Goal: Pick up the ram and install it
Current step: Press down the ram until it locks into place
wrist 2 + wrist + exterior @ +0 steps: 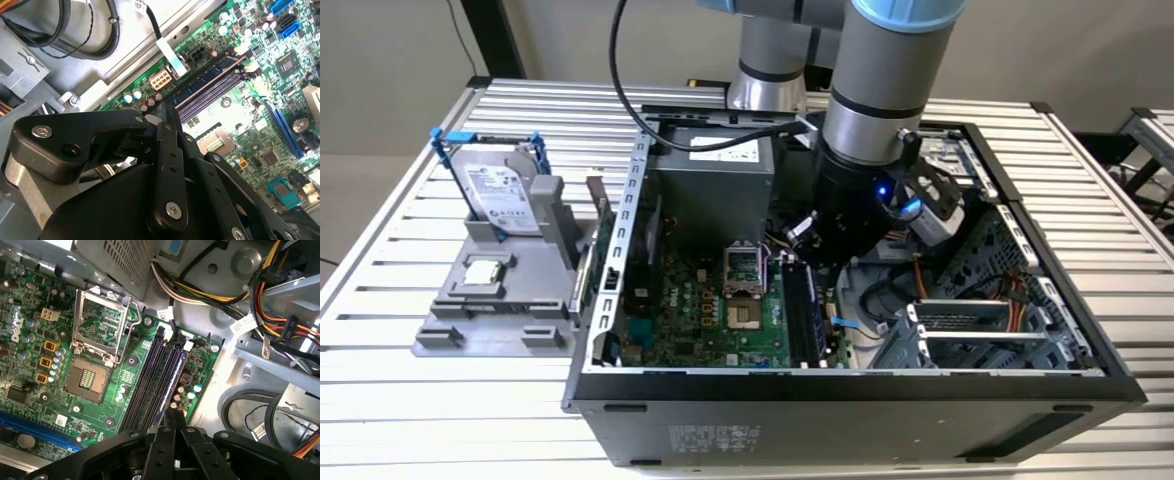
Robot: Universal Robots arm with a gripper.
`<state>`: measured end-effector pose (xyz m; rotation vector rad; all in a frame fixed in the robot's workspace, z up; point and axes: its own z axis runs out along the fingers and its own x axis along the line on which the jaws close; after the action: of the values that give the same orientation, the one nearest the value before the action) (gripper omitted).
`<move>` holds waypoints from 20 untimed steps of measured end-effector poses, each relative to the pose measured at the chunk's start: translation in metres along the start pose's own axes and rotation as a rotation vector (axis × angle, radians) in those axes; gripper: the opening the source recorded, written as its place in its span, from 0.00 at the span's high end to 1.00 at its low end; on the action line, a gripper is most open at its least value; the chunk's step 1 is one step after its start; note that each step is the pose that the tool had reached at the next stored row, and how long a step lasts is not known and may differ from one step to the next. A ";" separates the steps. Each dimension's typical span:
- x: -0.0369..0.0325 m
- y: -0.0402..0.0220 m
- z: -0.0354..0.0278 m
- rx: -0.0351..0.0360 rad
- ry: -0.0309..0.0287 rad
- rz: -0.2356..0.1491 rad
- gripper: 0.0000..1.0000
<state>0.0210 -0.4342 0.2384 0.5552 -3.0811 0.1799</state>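
The ram (173, 376) is a thin dark stick standing on edge along the outermost black slot of the green motherboard (700, 310), beside a row of small capacitors. Its long top edge (210, 83) runs away from my fingertips in both wrist views. My gripper (172, 416) reaches down into the open computer case (854, 385) over the slots. It is shut above the ram about midway along its length. The black fingers (167, 150) press together with the stick's edge below them. In the exterior view my gripper (803, 245) hangs low over the slots' far part.
A CPU socket (102, 325) with a metal frame lies beside the slots. Bundled power cables (280, 315) and a drive cage (974, 330) crowd the other side. The power supply (714, 170) stands at the case's back. A silver hard drive (494, 190) rests on a grey fixture outside the case.
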 end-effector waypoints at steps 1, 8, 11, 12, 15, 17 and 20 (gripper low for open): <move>0.0000 0.0000 0.0000 0.0004 -0.0016 -0.014 1.00; 0.0000 0.0000 0.0000 0.0018 -0.0115 -0.099 1.00; 0.0000 0.0000 -0.0001 -0.0040 -0.0167 -0.121 1.00; 0.0000 0.0000 -0.0001 -0.0103 -0.0201 -0.126 1.00; 0.0000 0.0000 -0.0001 -0.0460 -0.0367 -0.136 1.00; 0.0001 -0.0001 -0.0003 -0.0560 -0.0420 -0.143 1.00; 0.0000 -0.0002 -0.0006 -0.0571 -0.0442 -0.162 1.00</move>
<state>0.0210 -0.4344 0.2390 0.8127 -3.0526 0.0789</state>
